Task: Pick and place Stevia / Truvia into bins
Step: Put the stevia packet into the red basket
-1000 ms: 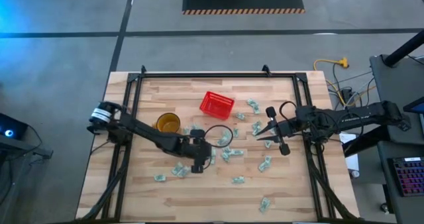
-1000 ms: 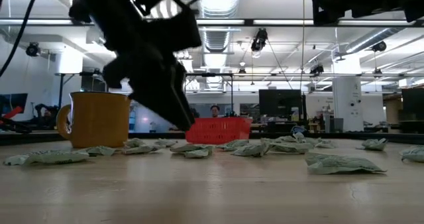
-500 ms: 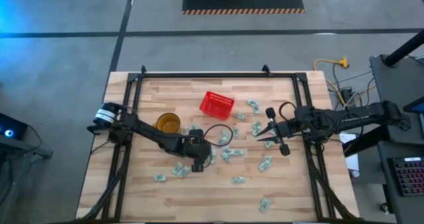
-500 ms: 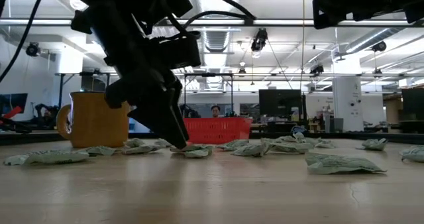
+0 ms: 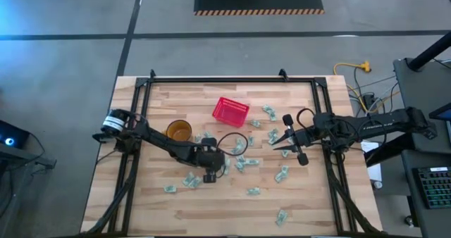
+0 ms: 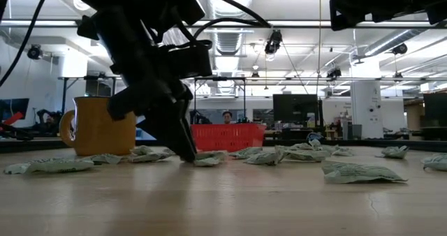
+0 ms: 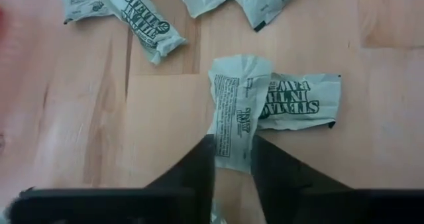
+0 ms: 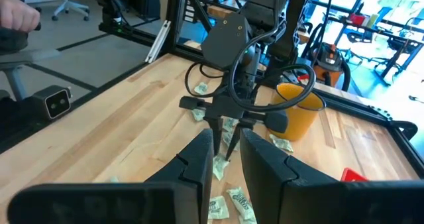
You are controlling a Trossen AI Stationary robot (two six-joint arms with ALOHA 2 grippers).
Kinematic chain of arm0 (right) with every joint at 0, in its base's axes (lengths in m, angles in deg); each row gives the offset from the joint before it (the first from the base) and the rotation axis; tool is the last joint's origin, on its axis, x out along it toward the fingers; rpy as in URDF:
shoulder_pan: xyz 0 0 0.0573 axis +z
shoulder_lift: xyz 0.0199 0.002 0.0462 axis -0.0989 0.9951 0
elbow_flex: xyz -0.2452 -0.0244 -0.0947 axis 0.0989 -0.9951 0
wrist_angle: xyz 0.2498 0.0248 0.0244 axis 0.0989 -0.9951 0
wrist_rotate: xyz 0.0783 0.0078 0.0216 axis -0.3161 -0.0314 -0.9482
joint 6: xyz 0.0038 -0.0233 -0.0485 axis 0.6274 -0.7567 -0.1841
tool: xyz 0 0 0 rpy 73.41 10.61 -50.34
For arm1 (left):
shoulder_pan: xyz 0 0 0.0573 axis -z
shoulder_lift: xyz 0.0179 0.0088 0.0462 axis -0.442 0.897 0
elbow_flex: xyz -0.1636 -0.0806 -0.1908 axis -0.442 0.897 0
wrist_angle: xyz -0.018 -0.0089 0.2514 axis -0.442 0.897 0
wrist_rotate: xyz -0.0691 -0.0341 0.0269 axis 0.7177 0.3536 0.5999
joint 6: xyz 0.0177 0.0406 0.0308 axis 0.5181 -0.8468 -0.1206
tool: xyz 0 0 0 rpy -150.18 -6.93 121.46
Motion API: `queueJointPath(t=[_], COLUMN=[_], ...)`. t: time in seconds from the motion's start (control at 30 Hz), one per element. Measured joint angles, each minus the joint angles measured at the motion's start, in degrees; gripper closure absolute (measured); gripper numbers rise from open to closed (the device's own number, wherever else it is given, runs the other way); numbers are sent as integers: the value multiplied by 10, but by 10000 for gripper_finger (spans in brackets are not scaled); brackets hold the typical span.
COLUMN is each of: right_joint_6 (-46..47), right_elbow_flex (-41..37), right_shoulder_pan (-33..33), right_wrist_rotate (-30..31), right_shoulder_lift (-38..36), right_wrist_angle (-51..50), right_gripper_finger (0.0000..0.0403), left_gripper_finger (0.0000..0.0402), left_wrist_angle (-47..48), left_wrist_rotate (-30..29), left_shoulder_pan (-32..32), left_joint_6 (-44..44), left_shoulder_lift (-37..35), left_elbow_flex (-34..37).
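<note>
Many pale green and white Stevia sachets (image 5: 243,162) lie scattered over the middle and right of the wooden table. The red basket (image 5: 230,111) stands at the far middle, also seen in the low view (image 6: 230,136). My left gripper (image 7: 232,159) is down at the table's middle (image 5: 211,169), shut on one sachet (image 7: 237,98). That sachet's far end lies across another sachet (image 7: 301,101). My right gripper (image 5: 276,143) hangs above the table's right part, its fingers (image 8: 227,159) a little apart with nothing between them. My left gripper pinches the sachet's near end (image 7: 232,141) between its two fingers (image 7: 199,168), which lie along its two long edges. The fingers slant down onto the table (image 6: 187,154). The sachet lies flat on the wood, its far end on the other sachet.
A yellow mug (image 5: 178,131) stands left of the left gripper, near the basket. A black frame (image 5: 144,90) runs along the table's left, far and right sides. More sachets lie toward the near right corner (image 5: 280,215). Bare wood lies at the near left.
My left gripper has come down from just above the sachets until its fingertips reach the table at the sachet. The sachets and the basket have stayed where they were.
</note>
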Motion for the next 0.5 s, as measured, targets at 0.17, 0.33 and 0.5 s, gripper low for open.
queueJointPath(t=[0.17, 0.33, 0.5], right_joint_6=[0, 0, 0], right_elbow_flex=[0, 0, 0], right_shoulder_pan=[0, 0, 0], right_wrist_rotate=[0, 0, 0], right_shoulder_lift=[0, 0, 0], right_wrist_angle=[0, -2, -4], right_gripper_finger=[335, 335, 335], left_gripper_finger=[394, 400, 401], left_wrist_angle=[1, 4, -7], left_wrist_rotate=[6, -42, -167], left_shoulder_pan=[0, 0, 0], left_joint_6=[-7, -24, -68], left_shoulder_lift=[-1, -7, -27], left_elbow_flex=[0, -6, -39])
